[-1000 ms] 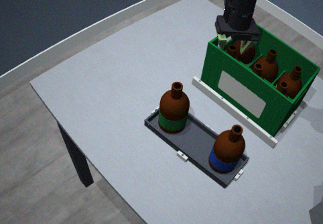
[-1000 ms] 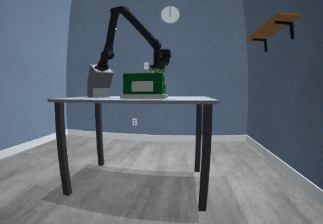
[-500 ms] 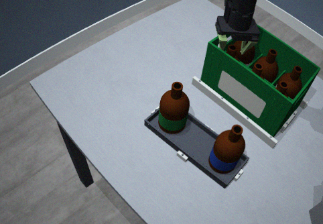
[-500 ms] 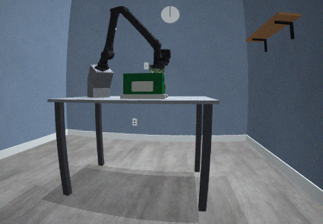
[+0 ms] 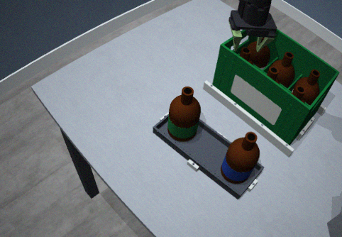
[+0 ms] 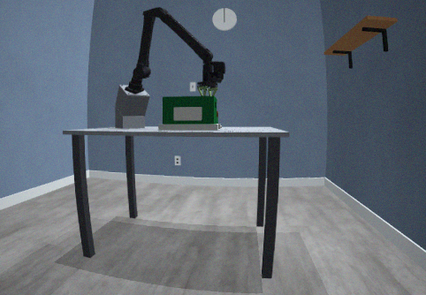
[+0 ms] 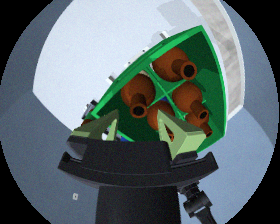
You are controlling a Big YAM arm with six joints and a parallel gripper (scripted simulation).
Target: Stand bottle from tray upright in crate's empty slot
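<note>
The green crate (image 5: 223, 66) (image 6: 168, 110) (image 7: 220, 95) stands on the table. Brown bottles stand in it in both rows; no empty slot is visible. My gripper (image 5: 247, 50) (image 6: 209, 94) (image 7: 138, 112) points down over its left end in the top view. It is open, its fingertips apart on either side of the neck of a bottle (image 7: 137, 91) standing upright in the corner slot near the tray side. The grey tray (image 5: 209, 152) holds a green-labelled bottle (image 5: 184, 112) at one end and a blue-labelled bottle (image 5: 243, 156) at the other, both upright. The gripper hides part of the crate in the wrist view.
A white rail (image 5: 248, 117) lies along the crate's long side facing the tray. Small white blocks (image 5: 193, 164) sit against the tray. The crate walls and dividers surround the bottles close below the fingers. The arm's base (image 6: 132, 106) stands beside the crate at the left in the exterior view.
</note>
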